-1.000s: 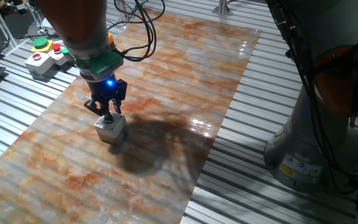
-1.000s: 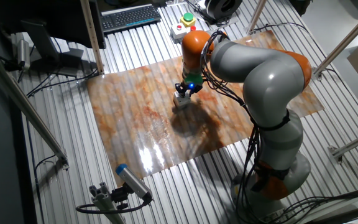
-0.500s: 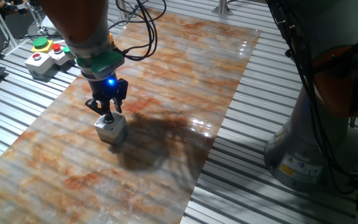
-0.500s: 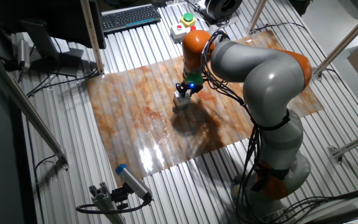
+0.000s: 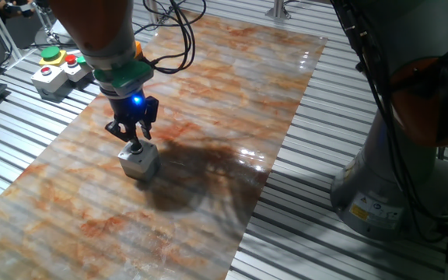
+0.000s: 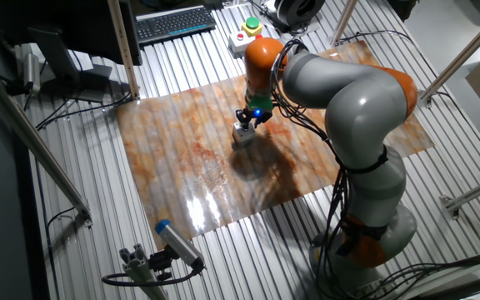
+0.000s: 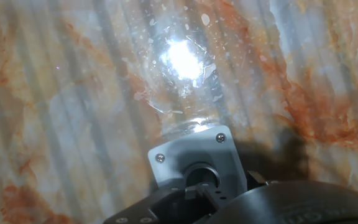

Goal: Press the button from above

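We see a bench (image 5: 302, 117) of grey metal slats overlaid with a glossy marbled orange-and-white sheet (image 5: 208, 93) that mirrors a bright lamp in the hand view. A small light-grey square box (image 5: 139, 162), screws at its corners, sits mid-sheet; the button (image 7: 202, 176) on top is mostly hidden beneath the claw (image 5: 135, 144), which hangs directly over it. We cannot tell the claw's state. A keyboard (image 6: 176, 22) lies beyond; no writing is legible

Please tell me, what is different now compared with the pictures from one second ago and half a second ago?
The end effector is still above the button, with its fingertips just over the small grey box. The box has not moved on the marble-patterned sheet, and the control boxes at the table's corner are unchanged.
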